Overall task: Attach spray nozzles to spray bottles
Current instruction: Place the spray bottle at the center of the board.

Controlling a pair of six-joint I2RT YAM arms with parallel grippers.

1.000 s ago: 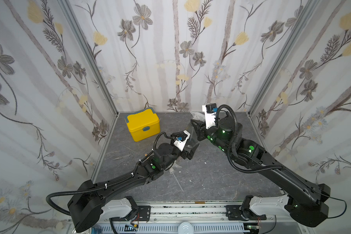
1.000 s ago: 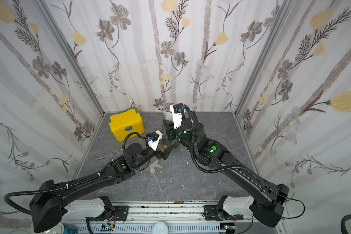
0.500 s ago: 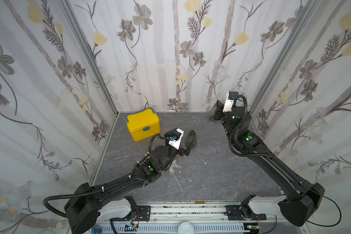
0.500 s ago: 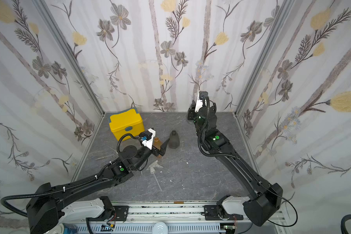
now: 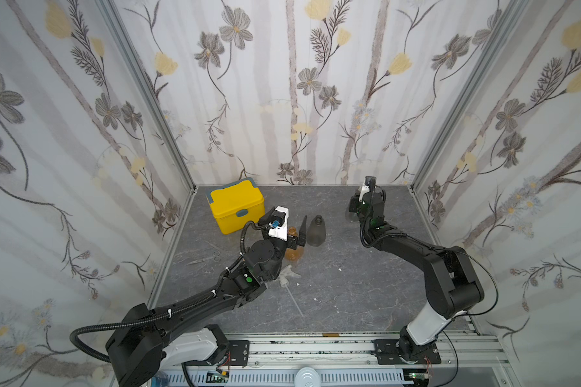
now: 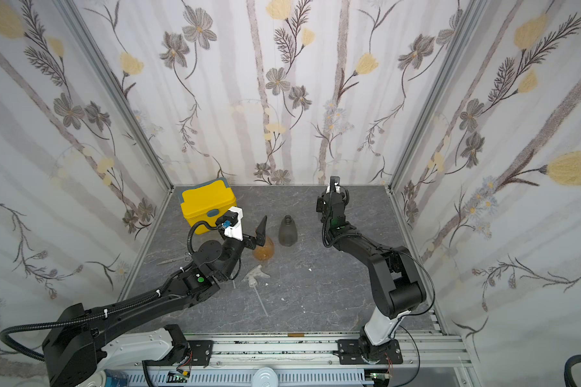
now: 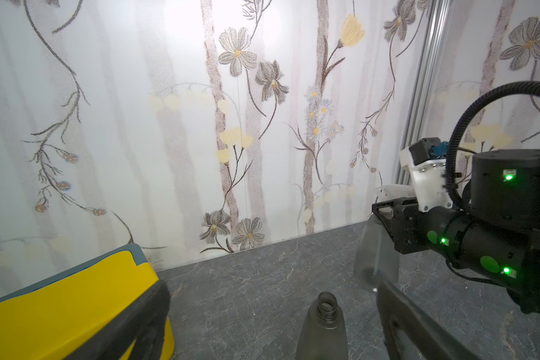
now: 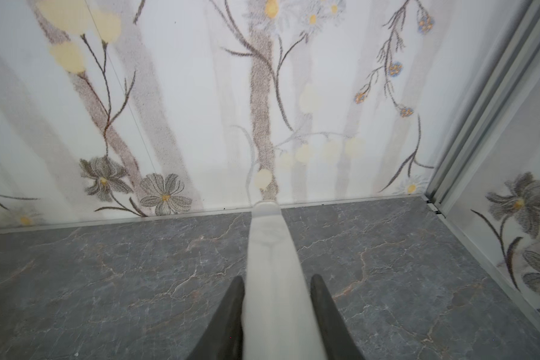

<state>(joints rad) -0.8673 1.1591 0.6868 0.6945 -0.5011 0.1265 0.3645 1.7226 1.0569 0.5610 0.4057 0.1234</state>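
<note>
Whitish plastic fills the gap between your right gripper's point(image 8: 278, 278) jaws: they are closed partway onto a clear-white spray nozzle point(image 8: 270, 246), pinching it from both sides. Taking the back wall as 12 o'clock in both top views, this gripper sits toward 1 o'clock on the grey marbled surface point(image 5: 349, 284), close to the back wall. In the left wrist view, a translucent smoky bottle point(image 7: 376, 249) stands upright under those jaws with the nozzle at its neck. The nozzle looks to be on the bottle, but you cannot tell whether it is fully seated, since the gripper covers the joint.

Your left gripper point(image 7: 272, 288) has its jaws spread wide and holds nothing. It hovers near the middle of the surface, over the amber bottle point(image 6: 264, 250), which stands upright with one dark finger point(image 6: 261, 228) crossing in front of its neck. Just at 3 o'clock of that, a second grey bottle point(image 5: 316, 232) stands upright with an open, bare neck, apart from the amber one.

At 6 o'clock of the amber bottle, a loose clear nozzle point(image 6: 256, 275) lies on its side, its thin dip tube point(image 6: 261, 303) trailing toward 6 o'clock. Your yellow lidded box point(image 5: 236, 209) sits at 10 o'clock near the back-left corner, and small scissors point(image 5: 206, 258) lie at 9 o'clock, beside the left arm.
</note>
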